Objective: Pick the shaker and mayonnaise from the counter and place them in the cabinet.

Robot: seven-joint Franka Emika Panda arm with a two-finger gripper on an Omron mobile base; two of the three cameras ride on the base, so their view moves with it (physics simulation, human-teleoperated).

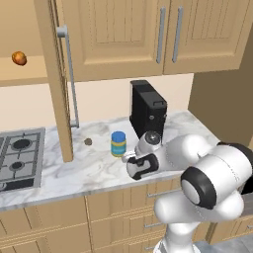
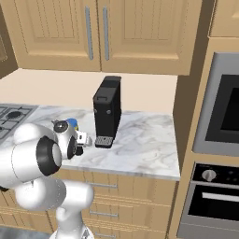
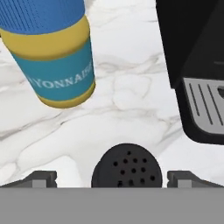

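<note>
As seen from the left base view, found standing on the counter (image 1: 59,173): mayonnaise (image 1: 118,143), upright, just left of the coffee machine (image 1: 147,111). Noted close by its right side: gripper (image 1: 128,158), low over the marble. Cabinet (image 1: 24,76) open at upper left, door (image 1: 58,84) swung out, bar handle (image 1: 69,74) facing the room. On its shelf, one orange fruit (image 1: 19,58) and neither task item.

From the right base view, confirmed: blue lid of the mayonnaise (image 2: 72,123) peeping over the arm, machine (image 2: 107,112) to its right, gripper (image 2: 87,138) between the two near counter level.

From the hand view, recorded: shaker (image 3: 127,168), a dark perforated top, centred between the fingertips (image 3: 41,178). Claw spread wide, clear marble showing on both sides of the shaker, no pinch yet. Mayonnaise (image 3: 52,52) beyond and to one side, untouched; machine (image 3: 192,70) on the other.

Judged very early: nothing stowed. Outstanding: closing on the shaker, lifting, carrying to the shelf, then the same for the mayonnaise.
</note>
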